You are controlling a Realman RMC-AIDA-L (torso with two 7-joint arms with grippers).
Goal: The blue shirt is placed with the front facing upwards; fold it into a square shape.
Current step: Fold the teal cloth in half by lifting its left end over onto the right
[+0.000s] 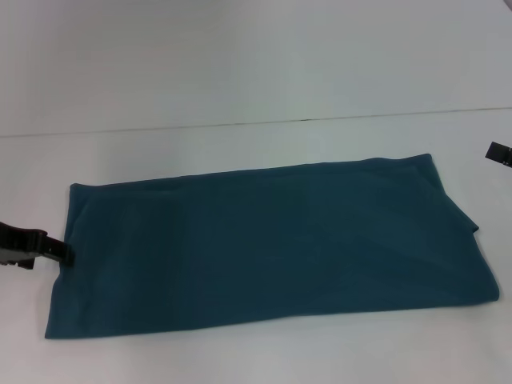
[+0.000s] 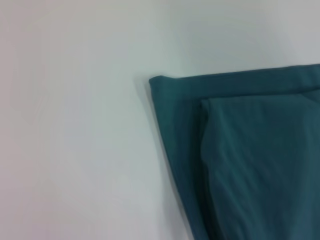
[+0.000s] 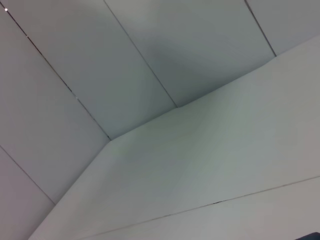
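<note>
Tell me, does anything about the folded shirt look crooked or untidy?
Slightly. The blue shirt lies as a long rectangle, not square; its right end is uneven, one layer jutting out. The left gripper sits at its left edge.

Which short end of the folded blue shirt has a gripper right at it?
The blue shirt's left short end: the left gripper sits at its edge. The right gripper is clear of the other end.

Bare worktop (image 1: 264, 72) lies open on every side of the blue shirt (image 1: 272, 240) — widest on the far side. Only the left pincer (image 1: 64, 254), touching the shirt's left edge, blocks that flank.
</note>
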